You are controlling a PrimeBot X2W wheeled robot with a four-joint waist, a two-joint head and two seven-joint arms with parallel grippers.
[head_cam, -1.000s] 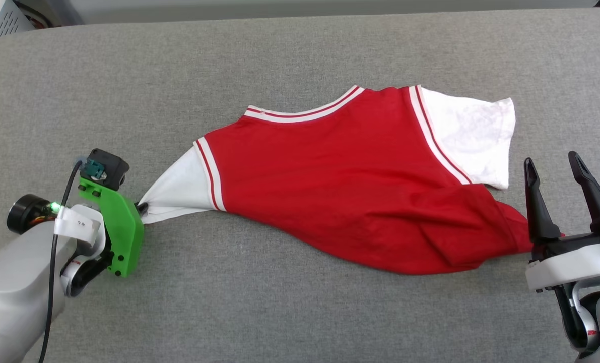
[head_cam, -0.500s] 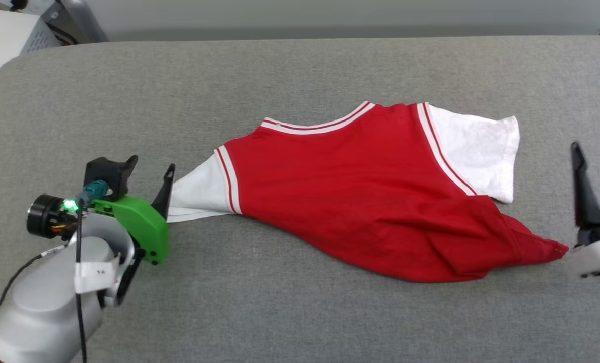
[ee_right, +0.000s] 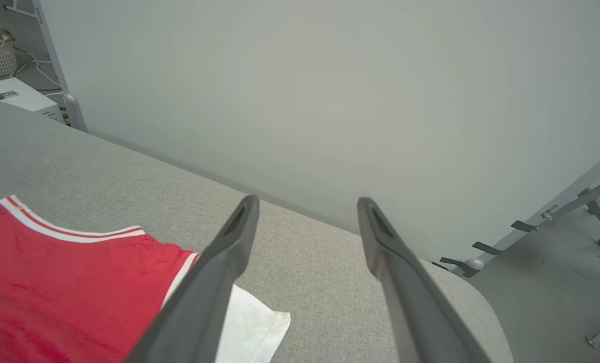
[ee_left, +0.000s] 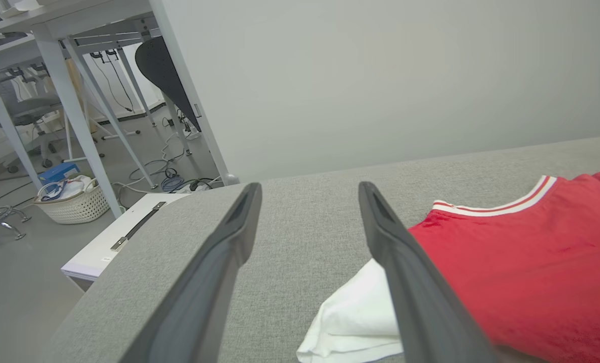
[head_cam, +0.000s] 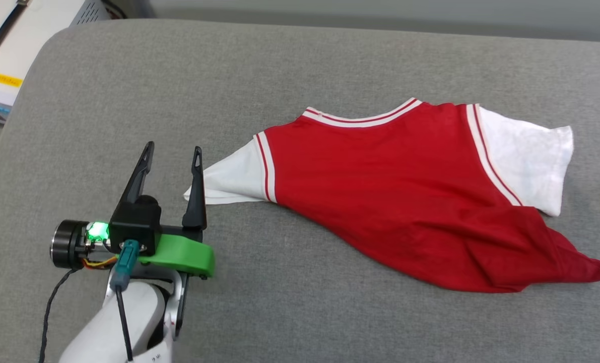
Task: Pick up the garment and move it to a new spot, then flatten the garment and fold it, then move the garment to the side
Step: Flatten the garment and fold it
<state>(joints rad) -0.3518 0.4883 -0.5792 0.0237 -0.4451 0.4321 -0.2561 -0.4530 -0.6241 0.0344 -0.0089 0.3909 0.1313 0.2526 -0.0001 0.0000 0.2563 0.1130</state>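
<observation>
The garment [head_cam: 390, 191], a red T-shirt with white sleeves and striped trim, lies skewed and partly spread on the grey padded table [head_cam: 300, 65]. Its left white sleeve [head_cam: 229, 179] comes to a point right beside my left gripper [head_cam: 174, 154], which stands open and empty just left of it. In the left wrist view the garment [ee_left: 526, 272] lies to the right of the open left gripper [ee_left: 310, 194], the sleeve [ee_left: 352, 317] beside the right finger. My right gripper [ee_right: 305, 201] is open and empty above the table, with the garment [ee_right: 58, 287] at its lower left.
A white box [head_cam: 7, 55] with a dark handle stands off the table's far-left corner. Beyond that edge the left wrist view shows desk legs [ee_left: 73, 116], cables and a woven basket [ee_left: 73, 201] on the floor. A plain grey wall runs behind the table.
My left gripper has opened and let go of the white sleeve, then swung so its fingers point forward. The head camera has turned left, so the right gripper has left its view.
</observation>
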